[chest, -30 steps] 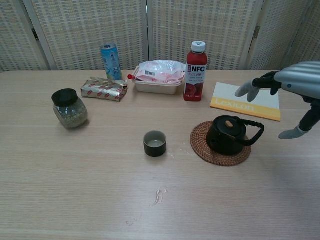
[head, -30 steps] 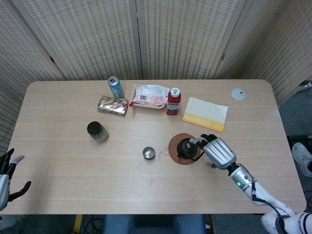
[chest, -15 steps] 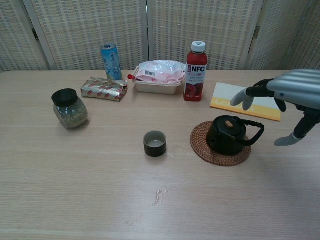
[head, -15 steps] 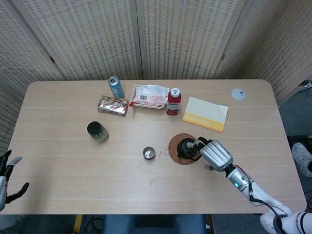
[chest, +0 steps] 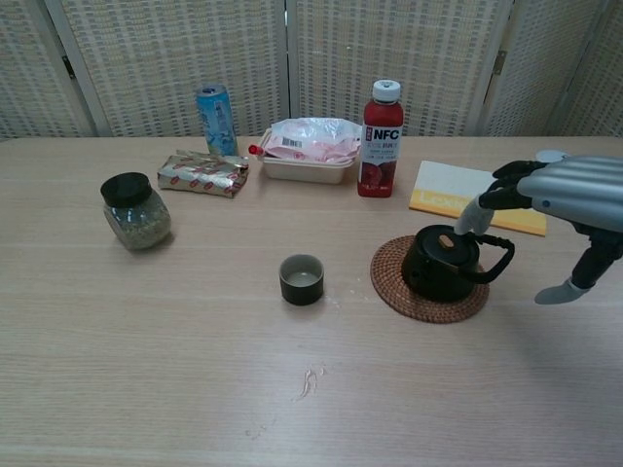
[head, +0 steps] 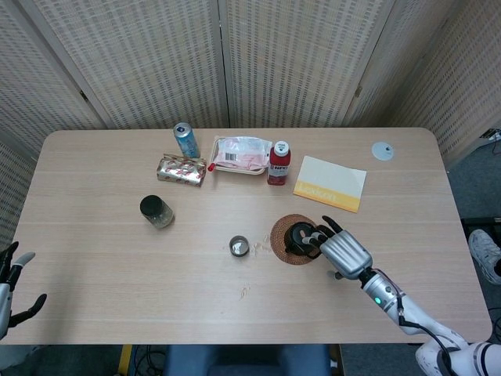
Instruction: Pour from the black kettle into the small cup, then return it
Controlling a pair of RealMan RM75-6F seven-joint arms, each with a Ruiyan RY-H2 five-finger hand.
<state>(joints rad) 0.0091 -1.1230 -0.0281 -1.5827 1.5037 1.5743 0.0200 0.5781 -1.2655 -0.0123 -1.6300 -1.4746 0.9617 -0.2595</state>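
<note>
The black kettle [head: 298, 238] [chest: 443, 264] stands upright on a round woven trivet [head: 279, 239] [chest: 421, 300], its handle toward the right. The small dark cup [head: 239, 247] [chest: 302, 278] sits on the table left of the trivet. My right hand [head: 342, 251] [chest: 565, 193] hovers just right of the kettle, fingers spread over its handle and lid, thumb hanging apart below; it holds nothing. My left hand [head: 11, 274] hovers at the table's front left edge with fingers spread, far from the kettle.
Along the back stand a blue can [chest: 216, 119], a foil packet [chest: 203, 174], a food tray [chest: 309, 148], a red NFC bottle [chest: 382, 125] and a yellow-edged booklet [chest: 476, 195]. A lidded glass jar [chest: 134, 210] is at the left. A white disc [head: 382, 150] lies far right.
My right hand has dropped and shifted toward the kettle, so its fingers now reach over the handle. The left hand has barely moved. Kettle and cup have not moved.
</note>
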